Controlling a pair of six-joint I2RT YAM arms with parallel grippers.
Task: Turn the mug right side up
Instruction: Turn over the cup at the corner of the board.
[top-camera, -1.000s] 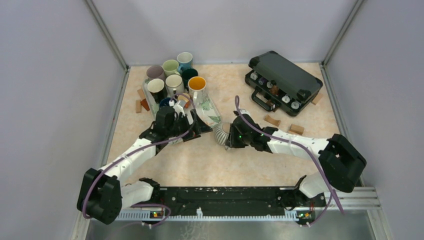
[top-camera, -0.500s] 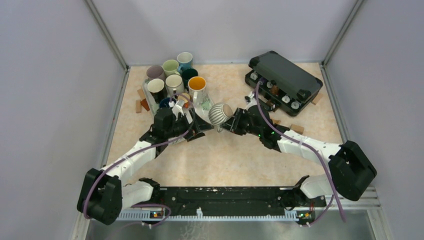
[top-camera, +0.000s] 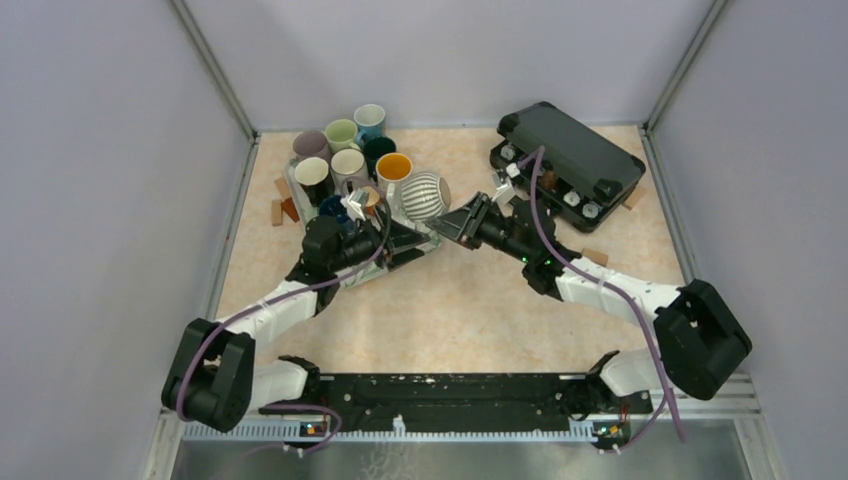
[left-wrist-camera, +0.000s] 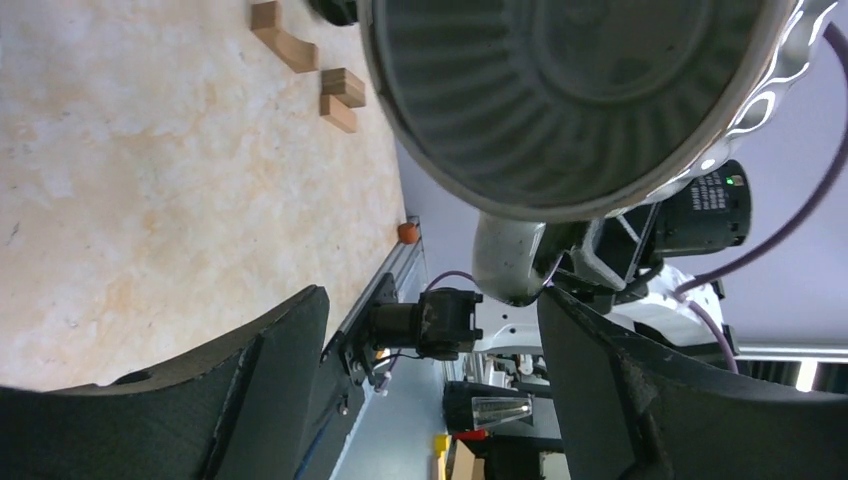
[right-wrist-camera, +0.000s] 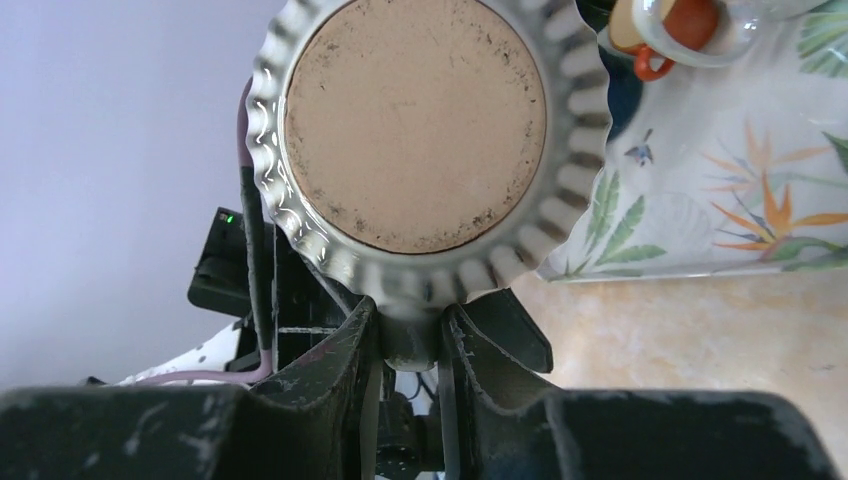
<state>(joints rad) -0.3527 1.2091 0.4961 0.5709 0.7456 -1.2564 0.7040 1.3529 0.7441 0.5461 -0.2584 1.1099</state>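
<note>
The right gripper (right-wrist-camera: 410, 320), pinched on the handle (left-wrist-camera: 508, 258), now holds the ribbed mug (top-camera: 426, 195) lifted off the table (top-camera: 450, 310) before the left gripper (left-wrist-camera: 430, 298), whose wide, empty jaws start closing

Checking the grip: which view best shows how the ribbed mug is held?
Right wrist: the right gripper pinches the ribbed mug by its handle, below the bare base. Left wrist shows mostly its dark inside; top external, its ribbed side.
</note>
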